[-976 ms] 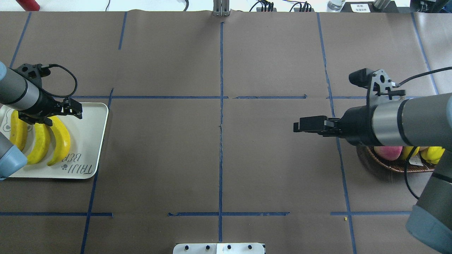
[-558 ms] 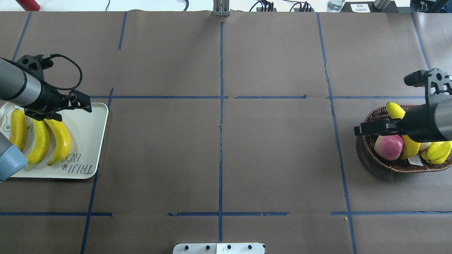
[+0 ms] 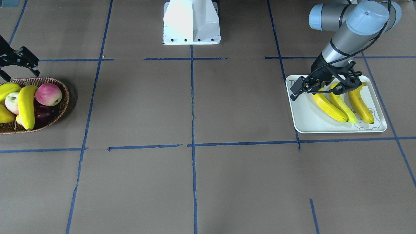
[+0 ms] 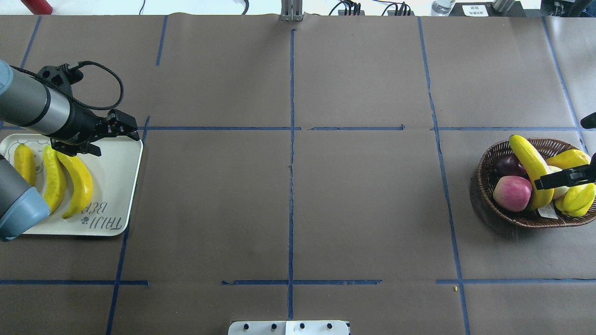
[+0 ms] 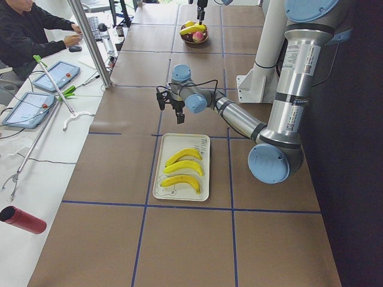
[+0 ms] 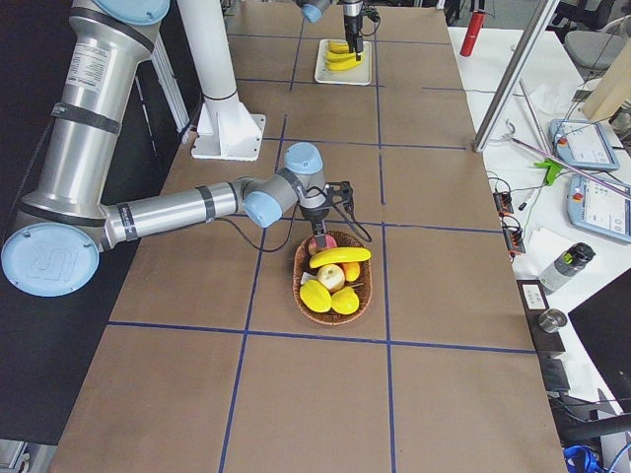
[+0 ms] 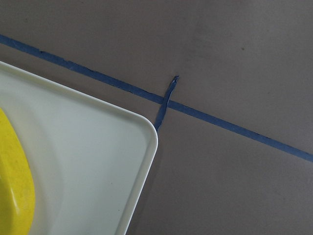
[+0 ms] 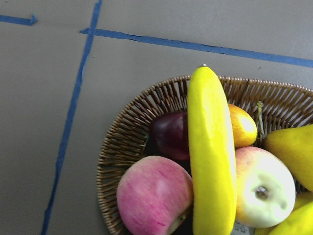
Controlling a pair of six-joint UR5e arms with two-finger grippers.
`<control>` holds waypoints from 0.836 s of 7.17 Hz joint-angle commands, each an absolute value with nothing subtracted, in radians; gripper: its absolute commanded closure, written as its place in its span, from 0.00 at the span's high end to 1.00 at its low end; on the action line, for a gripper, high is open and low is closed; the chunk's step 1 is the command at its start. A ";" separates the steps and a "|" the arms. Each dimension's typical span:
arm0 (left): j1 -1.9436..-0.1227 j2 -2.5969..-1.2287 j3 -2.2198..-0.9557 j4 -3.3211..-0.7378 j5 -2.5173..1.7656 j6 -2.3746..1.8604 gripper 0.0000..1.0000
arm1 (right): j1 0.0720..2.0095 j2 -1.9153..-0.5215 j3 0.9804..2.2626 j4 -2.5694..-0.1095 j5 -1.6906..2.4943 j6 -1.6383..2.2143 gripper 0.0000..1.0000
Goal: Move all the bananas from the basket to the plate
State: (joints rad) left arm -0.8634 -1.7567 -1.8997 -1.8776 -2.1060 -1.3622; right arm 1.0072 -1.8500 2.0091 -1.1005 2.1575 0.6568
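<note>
The right gripper (image 4: 542, 183) has swung back over the basket (image 4: 486, 163), claw seemingly open and empty, above the last banana (image 4: 528, 163); the left gripper (image 4: 132, 135), empty, seemingly spread, leaves the plate (image 4: 116, 186) holding three.

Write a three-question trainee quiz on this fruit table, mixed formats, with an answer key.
1. True or false: the left gripper is holding a banana.
2. How many bananas lie on the plate? A) two B) three C) four
3. Fill in: the last banana still lies in the ______, on top of the other fruit.

Key: 1 false, it holds nothing and sits over the plate's corner. 2 B. 3 basket.
</note>
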 commanded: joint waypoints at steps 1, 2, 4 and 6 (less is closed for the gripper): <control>-0.851 -1.770 -1.899 -1.878 -2.105 -1.382 1.00 | 1.026 -1.807 1.910 -1.098 2.186 0.647 0.99; -0.851 -1.770 -1.898 -1.878 -2.105 -1.381 1.00 | 1.025 -1.778 1.878 -1.098 2.184 0.647 0.97; -0.851 -1.770 -1.899 -1.878 -2.105 -1.381 1.00 | 1.025 -1.759 1.842 -1.098 2.180 0.649 0.92; -0.851 -1.770 -1.899 -1.878 -2.105 -1.382 1.00 | 1.023 -1.758 1.838 -1.098 2.175 0.649 0.81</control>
State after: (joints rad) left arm -0.8514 -1.7701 -1.8990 -1.8776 -2.1046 -1.3810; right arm 1.0244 -1.7596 1.8444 -1.0984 2.1811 0.6495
